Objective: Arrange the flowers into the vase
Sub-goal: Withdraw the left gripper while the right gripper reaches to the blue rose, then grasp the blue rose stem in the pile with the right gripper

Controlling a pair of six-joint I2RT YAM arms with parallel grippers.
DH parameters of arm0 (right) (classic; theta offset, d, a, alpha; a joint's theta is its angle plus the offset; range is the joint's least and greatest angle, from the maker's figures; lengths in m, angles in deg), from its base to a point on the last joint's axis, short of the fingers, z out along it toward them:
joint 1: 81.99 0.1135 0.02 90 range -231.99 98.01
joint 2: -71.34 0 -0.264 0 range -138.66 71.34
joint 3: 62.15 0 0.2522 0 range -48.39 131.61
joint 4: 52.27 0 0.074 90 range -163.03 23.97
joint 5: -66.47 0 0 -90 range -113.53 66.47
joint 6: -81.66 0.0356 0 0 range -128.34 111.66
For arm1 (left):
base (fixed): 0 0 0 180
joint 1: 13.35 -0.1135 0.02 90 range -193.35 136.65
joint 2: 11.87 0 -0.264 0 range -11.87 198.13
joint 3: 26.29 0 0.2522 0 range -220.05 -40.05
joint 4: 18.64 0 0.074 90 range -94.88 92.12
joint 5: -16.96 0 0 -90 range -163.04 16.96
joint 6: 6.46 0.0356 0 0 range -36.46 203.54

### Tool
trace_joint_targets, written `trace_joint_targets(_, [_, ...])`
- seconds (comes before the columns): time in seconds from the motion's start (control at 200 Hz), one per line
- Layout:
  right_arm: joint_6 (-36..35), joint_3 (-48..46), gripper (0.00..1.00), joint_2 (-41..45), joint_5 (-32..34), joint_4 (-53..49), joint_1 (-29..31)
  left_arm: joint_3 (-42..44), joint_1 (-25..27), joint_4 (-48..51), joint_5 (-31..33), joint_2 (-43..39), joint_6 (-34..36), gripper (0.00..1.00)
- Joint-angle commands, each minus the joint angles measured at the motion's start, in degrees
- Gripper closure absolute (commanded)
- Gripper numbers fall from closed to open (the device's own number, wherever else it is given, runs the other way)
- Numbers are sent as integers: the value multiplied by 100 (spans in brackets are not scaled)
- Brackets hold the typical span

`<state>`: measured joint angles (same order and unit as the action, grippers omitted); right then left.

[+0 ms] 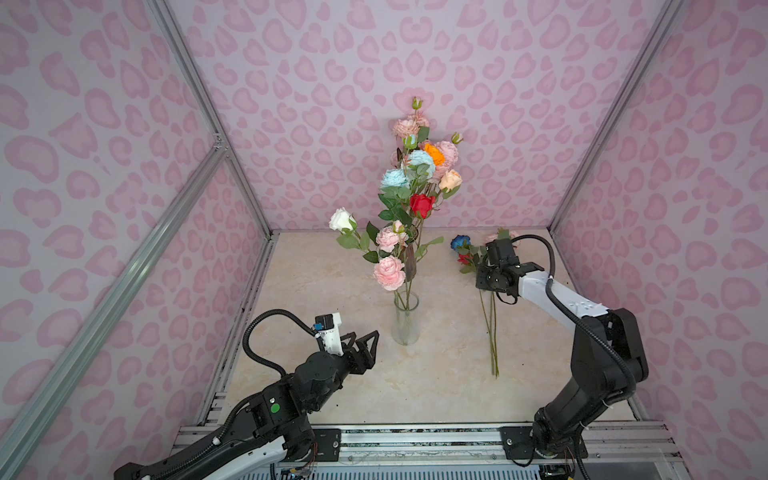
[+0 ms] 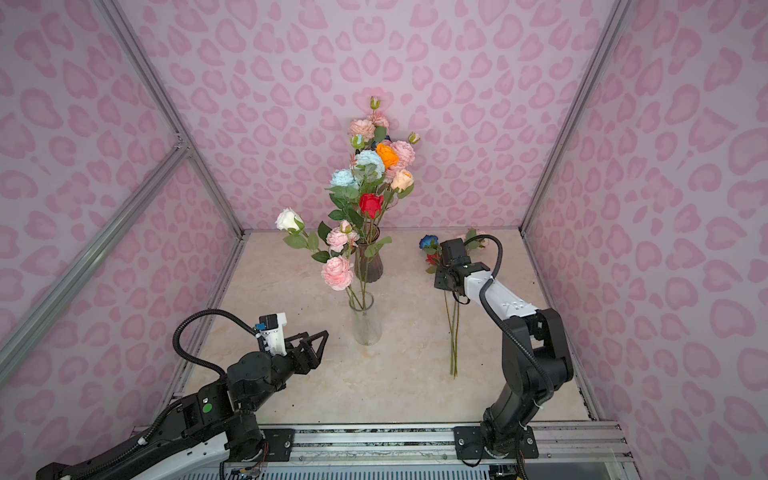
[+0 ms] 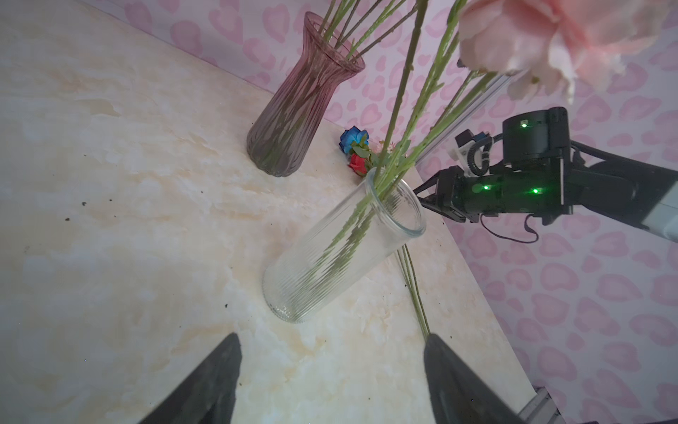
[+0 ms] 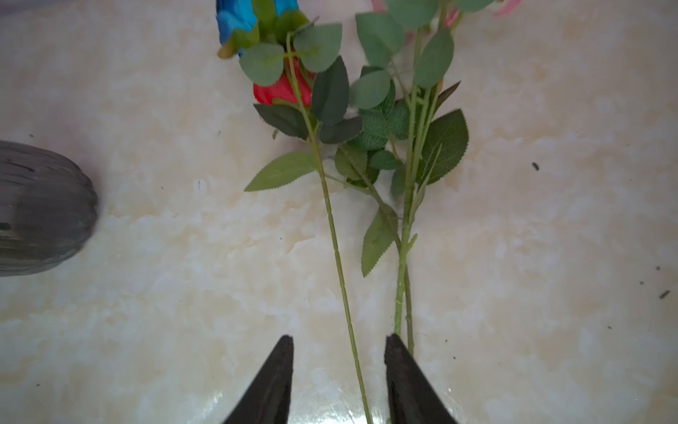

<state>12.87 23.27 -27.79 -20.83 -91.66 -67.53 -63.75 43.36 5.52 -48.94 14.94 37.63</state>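
Three loose flowers (image 4: 332, 227) lie on the surface (image 1: 415, 386) at the right, a dark blue bloom (image 1: 460, 242) and a red bloom (image 4: 280, 90) among them; the rest stand in the clear vase (image 1: 406, 322) and the purple vase (image 3: 297, 102). The right hand (image 4: 339, 337) hovers low over the stems, about half open, gripping nothing, one stem between its fingers. Two more stems run just beside one finger, so closing here may pinch a neighbour or snag tangled leaves and drag all three. The left hand (image 3: 332, 339) sits wide open and empty near the clear vase, whose leaning blooms could tip it if bumped. No readable writing or brand shows
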Motion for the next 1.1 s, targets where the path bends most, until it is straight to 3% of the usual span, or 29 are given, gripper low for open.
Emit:
trace_joint_targets(0.0, [-233,312,57,-473,-7,-359,-52,110,-2,-175,-361,7,-299,21])
trace_joint_targets(0.4, [-464,491,55,-1239,-209,-318,-155,179,1,-1,-194,-416,-274,18])
trace_joint_targets(0.56, [-462,476,72,-1401,-455,-184,-207,106,-2,-10,-212,-252,-278,18])
trace_joint_targets(0.715, [-388,192,93,-963,-703,261,-198,32,-2,-10,-188,-160,-245,18])
trace_joint_targets(1.1, [196,-756,100,689,-1261,1716,-183,-152,-2,-8,-107,83,-116,18])
